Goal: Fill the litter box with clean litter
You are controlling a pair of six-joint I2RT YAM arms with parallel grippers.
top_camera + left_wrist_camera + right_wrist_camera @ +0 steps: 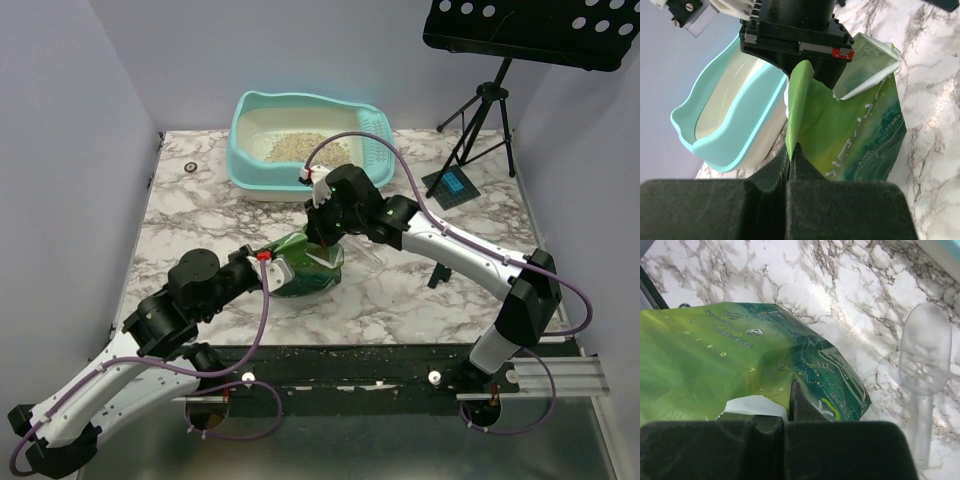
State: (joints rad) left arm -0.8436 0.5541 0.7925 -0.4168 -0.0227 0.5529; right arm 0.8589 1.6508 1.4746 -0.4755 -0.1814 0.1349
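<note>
Some way in, no more: shows only a thin patch of clean litter (293,146) on the cream floor of the litter box (241,160), at twelve o'clock on the marble table (200,215). Leaves most of that floor bare, so probably needs a good deal more poured. Keeps the rest in the green pouch (312,268) at the table's centre, at six o'clock from the box and apart from it, on or just above the marble; cannot tell which. Shows a torn top with a white inner flap. Reaches in from seven o'clock with the left gripper (791,152), clamped tight on a folded green edge of the pouch. Comes in from four o'clock with the right gripper (789,399), with elbow bent and wrist turned down over the pouch, pinched together on its upper rim beside the torn flap. Left to do, as a judgement: lifting and tipping the pouch over the box. Has a clear plastic scoop (925,360) flat on the marble at three o'clock of the pouch, touched by neither gripper.
</note>
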